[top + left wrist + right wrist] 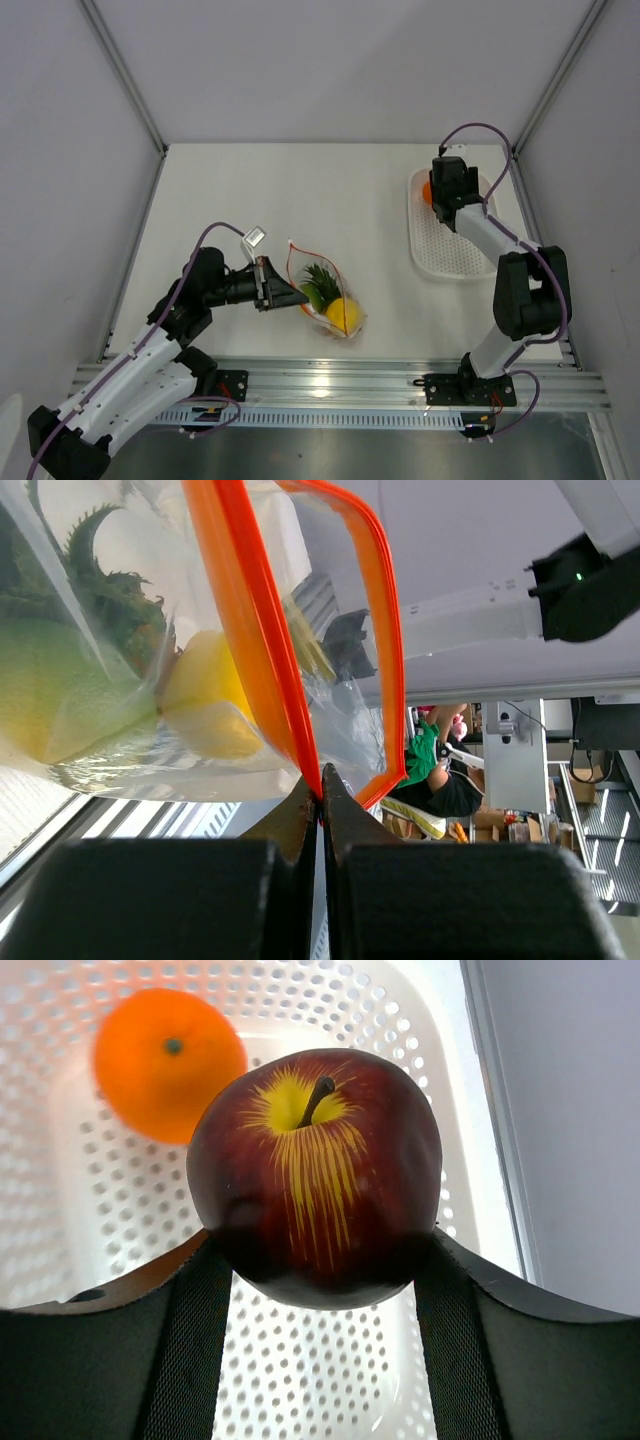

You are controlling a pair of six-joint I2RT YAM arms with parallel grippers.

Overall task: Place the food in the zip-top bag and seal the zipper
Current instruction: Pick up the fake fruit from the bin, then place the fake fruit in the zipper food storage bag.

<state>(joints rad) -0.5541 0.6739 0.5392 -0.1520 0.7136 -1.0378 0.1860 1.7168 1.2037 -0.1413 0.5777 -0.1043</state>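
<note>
The clear zip-top bag (325, 290) lies at the table's middle front, its mouth open to the left. Inside it show the pineapple (320, 279), a yellow-green fruit (45, 695) and the yellow pear (342, 314). My left gripper (290, 293) is shut on the red-orange zipper strip (255, 640) and holds the mouth edge up. My right gripper (447, 205) is over the white basket (425, 245) and is shut on the dark red fruit (315, 1175). The orange (168, 1063) lies in the basket to the left of it.
The white perforated basket stands at the right, close to the right wall. Grey walls enclose the table at the left, back and right. An aluminium rail (340, 380) runs along the near edge by the arm bases.
</note>
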